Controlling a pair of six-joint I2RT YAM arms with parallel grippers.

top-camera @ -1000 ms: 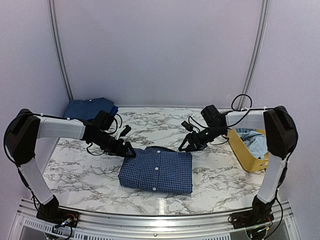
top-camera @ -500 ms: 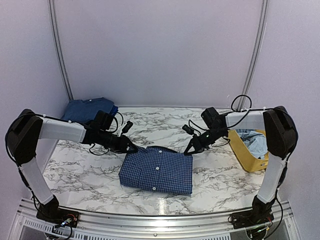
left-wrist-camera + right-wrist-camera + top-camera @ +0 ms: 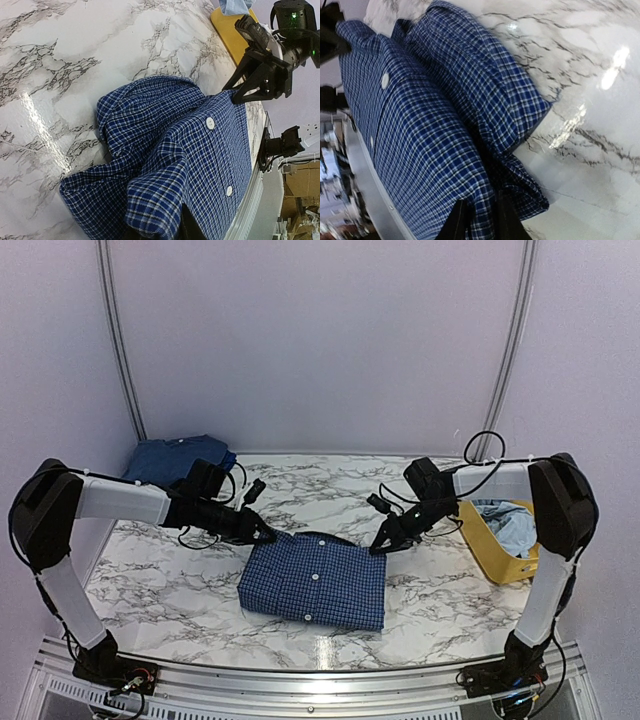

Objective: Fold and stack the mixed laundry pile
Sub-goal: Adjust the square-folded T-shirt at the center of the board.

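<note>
Top view: the checked shirt (image 3: 313, 582) lies folded mid-tabletop (image 3: 150, 585), with the left end effector (image 3: 268, 536) and right end effector (image 3: 381, 546) at its far corners.

Left wrist view: the left one grasps a bunched shirt corner.

Right wrist view: the right one's fingers (image 3: 457, 222) are clenched on the shirt's edge.

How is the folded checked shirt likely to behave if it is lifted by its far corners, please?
Probably floppy: the checked shirt bunches and sags where the right gripper pinches it. Likely light, thin cloth. It should slide easily on the glossy table.
</note>
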